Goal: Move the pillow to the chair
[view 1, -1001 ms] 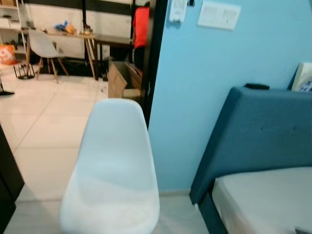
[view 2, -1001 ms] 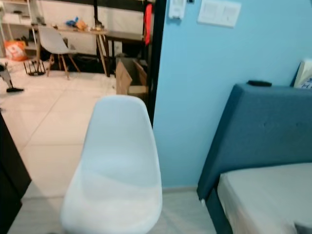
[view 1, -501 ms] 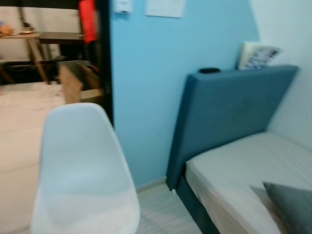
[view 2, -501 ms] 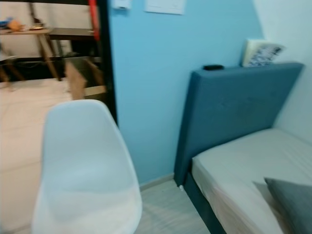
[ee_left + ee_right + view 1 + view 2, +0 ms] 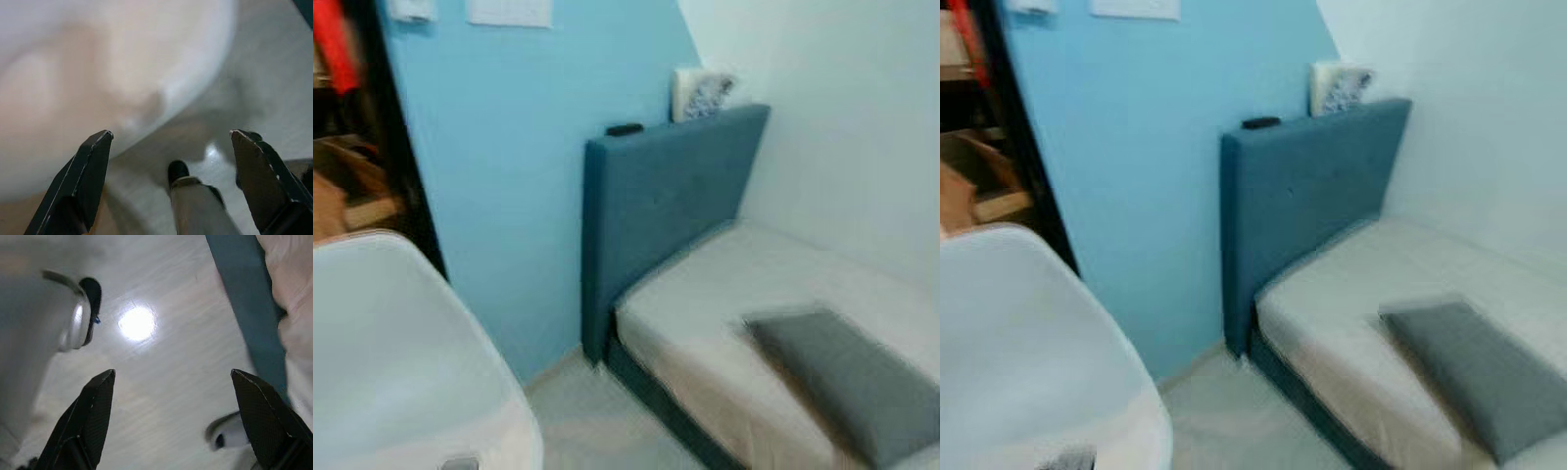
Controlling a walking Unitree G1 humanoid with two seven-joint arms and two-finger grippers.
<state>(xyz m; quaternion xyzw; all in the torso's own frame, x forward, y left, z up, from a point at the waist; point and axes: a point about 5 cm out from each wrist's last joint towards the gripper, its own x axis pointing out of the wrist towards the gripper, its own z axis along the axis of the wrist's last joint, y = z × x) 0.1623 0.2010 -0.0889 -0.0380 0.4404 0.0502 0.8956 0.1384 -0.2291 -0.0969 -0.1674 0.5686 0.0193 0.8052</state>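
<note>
Grey pillow [image 5: 1484,377]: lies flat on the bed's pale mattress [image 5: 1351,294], near its front edge, well apart from the headboard.
White chair [image 5: 401,362]: plastic shell seat at the robot's left, on the pale floor [image 5: 597,426], apart from the bed.
Headboard [image 5: 661,211]: blue fabric, against the light blue wall [image 5: 509,147]; small dark object on its top edge.
Left gripper [image 5: 171,142]: fingers spread wide, holding nothing, above the chair's rim and floor.
Right gripper [image 5: 171,379]: fingers spread wide, holding nothing, over the floor beside the bed's blue base.
Focus: head views blurred.
</note>
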